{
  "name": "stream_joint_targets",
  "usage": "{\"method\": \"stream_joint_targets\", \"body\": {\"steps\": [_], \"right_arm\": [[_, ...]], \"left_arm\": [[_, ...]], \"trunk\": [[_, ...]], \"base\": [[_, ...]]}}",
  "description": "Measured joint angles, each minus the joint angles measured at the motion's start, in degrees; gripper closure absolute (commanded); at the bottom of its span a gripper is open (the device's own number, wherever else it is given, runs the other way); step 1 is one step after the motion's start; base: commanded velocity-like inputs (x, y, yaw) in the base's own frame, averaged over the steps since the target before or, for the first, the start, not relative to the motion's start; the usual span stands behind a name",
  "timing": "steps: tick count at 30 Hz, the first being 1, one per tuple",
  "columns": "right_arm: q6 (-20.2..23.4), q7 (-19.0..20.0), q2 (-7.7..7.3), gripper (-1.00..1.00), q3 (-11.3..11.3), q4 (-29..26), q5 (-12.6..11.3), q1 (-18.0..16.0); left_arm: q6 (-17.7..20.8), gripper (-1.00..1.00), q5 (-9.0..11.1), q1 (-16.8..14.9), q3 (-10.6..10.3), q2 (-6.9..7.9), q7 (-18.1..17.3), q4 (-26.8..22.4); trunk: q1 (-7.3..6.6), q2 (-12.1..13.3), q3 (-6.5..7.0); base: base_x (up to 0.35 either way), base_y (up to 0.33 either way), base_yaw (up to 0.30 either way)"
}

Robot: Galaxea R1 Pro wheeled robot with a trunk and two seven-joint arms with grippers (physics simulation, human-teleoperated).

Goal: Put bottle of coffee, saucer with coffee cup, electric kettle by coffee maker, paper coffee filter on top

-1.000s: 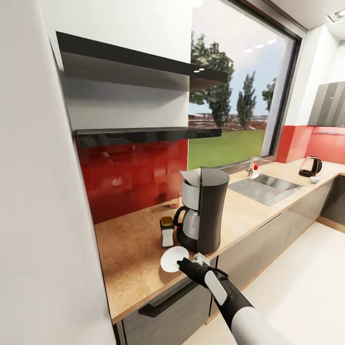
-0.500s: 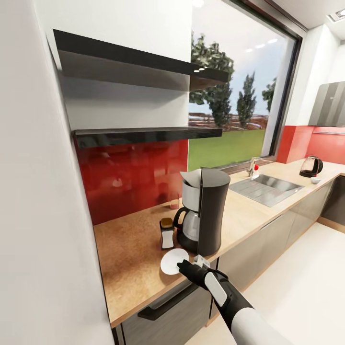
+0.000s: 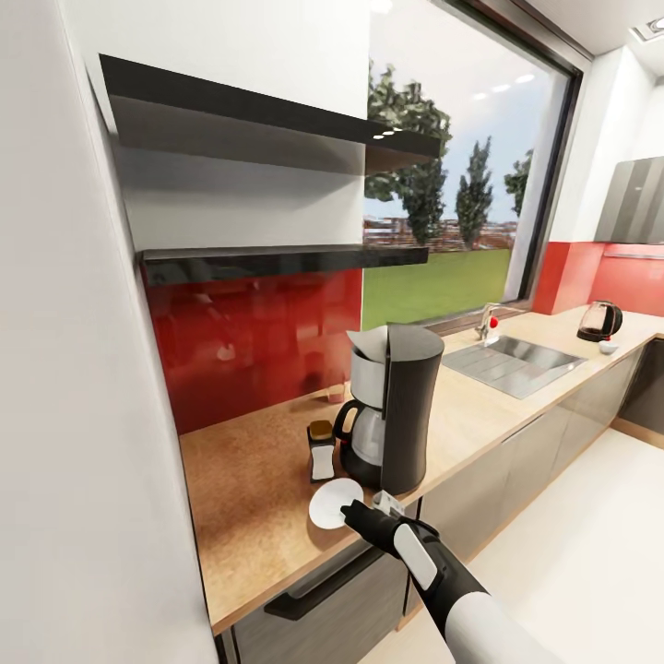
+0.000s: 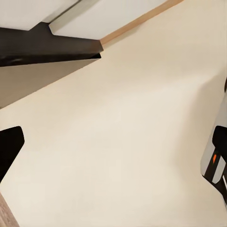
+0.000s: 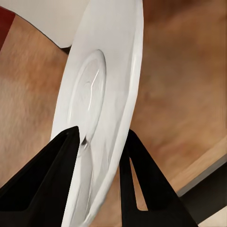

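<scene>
Beside the coffee maker, saucer in right jaws.

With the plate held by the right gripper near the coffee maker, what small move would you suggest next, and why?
Probably lower it flat and release: the right gripper pinches the saucer by its rim just above the countertop, already beside the coffee maker.

Open surface left of the saucer, bare back to the red wall. Right pincer grips the saucer's near-right rim at the front edge. Just beyond it the bottle of coffee and the coffee maker block far and right. Wide free stretch toward the sink.
</scene>
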Motion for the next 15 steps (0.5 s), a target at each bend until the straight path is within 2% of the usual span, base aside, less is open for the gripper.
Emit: {"method": "stream_joint_targets", "body": {"steps": [6,15], "right_arm": [[-0.1,-2.3,0.0,1.0,0.0,0.0,0.0,0.0],[-0.1,-2.7,0.0,1.0,0.0,0.0,-0.1,0.0]], "left_arm": [[0.0,-1.0,0.0,0.0,0.0,0.0,0.0,0.0],[0.0,-1.0,0.0,0.0,0.0,0.0,0.0,0.0]], "trunk": [[0.0,0.0,0.0],[0.0,0.0,0.0]], "base": [[0.0,0.0,0.0],[0.0,0.0,0.0]]}}
